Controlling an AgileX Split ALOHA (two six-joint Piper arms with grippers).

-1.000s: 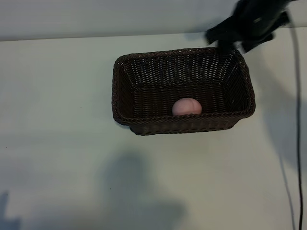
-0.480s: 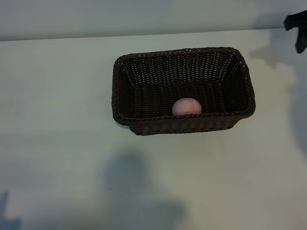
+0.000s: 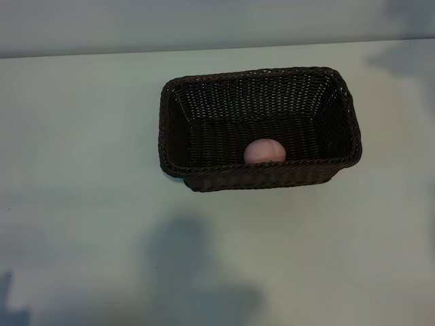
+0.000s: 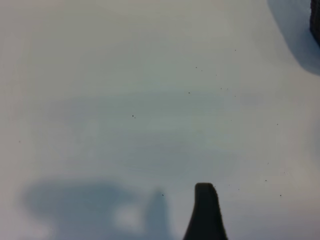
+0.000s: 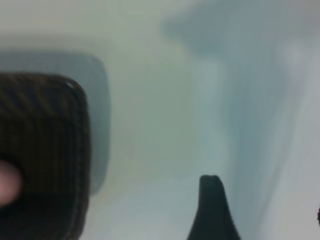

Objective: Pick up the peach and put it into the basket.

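Gone from the exterior view is the right arm, which a second ago hung dark over the basket's [image 3: 259, 178] far right corner and half a second ago showed only at the frame's right edge; basket and peach [image 3: 264, 151] have not shifted. That peach lies inside the basket, on its floor against the near long wall, a little right of that wall's middle. Around the basket the pale counter [image 3: 81, 136] carries only soft shadows. From the right wrist, the right gripper [image 5: 260, 220] is above the counter just beside one rounded corner of the basket, with a blurred bit of pink inside; one dark finger [image 5: 212, 210] shows and nothing is between the fingers, though how wide they stand I cannot tell. From the left wrist, the left gripper [image 4: 250, 220] is over bare counter, well apart from the basket, whose dark edge only just shows at a corner; one finger [image 4: 206, 212] is visible, the fingers spread and empty.
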